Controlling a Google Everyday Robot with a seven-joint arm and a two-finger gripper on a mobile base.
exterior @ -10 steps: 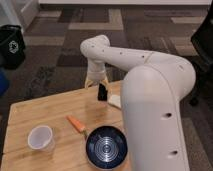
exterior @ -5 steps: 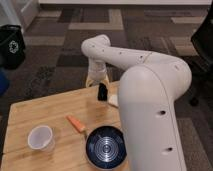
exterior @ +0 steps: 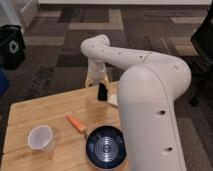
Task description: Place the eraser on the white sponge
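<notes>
One arm reaches over the far edge of the table, and you find the gripper hanging high there, pointed down. Its fingers stand apart. Note that the eraser stands on end directly beneath the fingertips, leaning slightly. You cannot tell whether the fingers touch it.

Locate the white sponge just to the right of the eraser, flat on the table. The bulk of the arm hides its right part, so you see only a strip of it. The eraser is beside the sponge, not on top of it.

Nearer to you, observe two further items on the table:
- a white cup at the left;
- a black ringed pan with an orange handle at the front edge.
</notes>
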